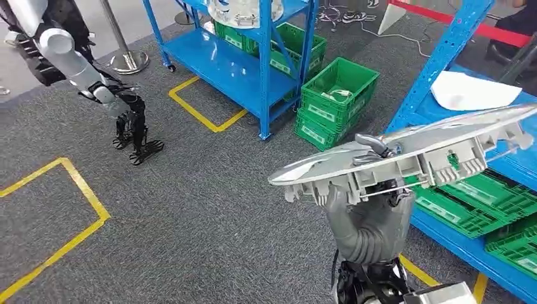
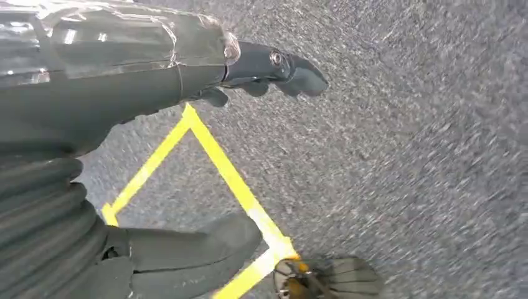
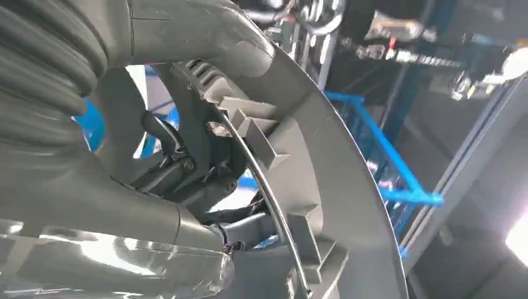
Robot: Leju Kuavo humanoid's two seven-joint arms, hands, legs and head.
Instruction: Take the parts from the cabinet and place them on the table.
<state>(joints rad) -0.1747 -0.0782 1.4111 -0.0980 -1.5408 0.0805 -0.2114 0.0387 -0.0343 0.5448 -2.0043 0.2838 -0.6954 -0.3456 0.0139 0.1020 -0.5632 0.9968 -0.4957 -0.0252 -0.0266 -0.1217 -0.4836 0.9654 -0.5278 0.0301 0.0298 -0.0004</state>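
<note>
My right hand (image 1: 364,209) grips a long silver-grey plastic part (image 1: 405,155) from below and holds it level in front of the blue cabinet (image 1: 456,38) on the right. In the right wrist view the part's (image 3: 324,180) curved ribbed underside lies against my fingers (image 3: 187,168). My left hand (image 1: 133,130) hangs over the grey carpet at the far left, fingers apart and holding nothing; the left wrist view shows its fingers (image 2: 274,65) spread above yellow floor tape (image 2: 230,177).
Green crates (image 1: 335,101) sit on the floor beside a second blue shelf rack (image 1: 253,57) at the back. More green crates (image 1: 481,202) fill the right cabinet's low shelf, with a white part (image 1: 475,92) higher up. Yellow tape squares (image 1: 69,209) mark the carpet. A stanchion base (image 1: 126,60) stands back left.
</note>
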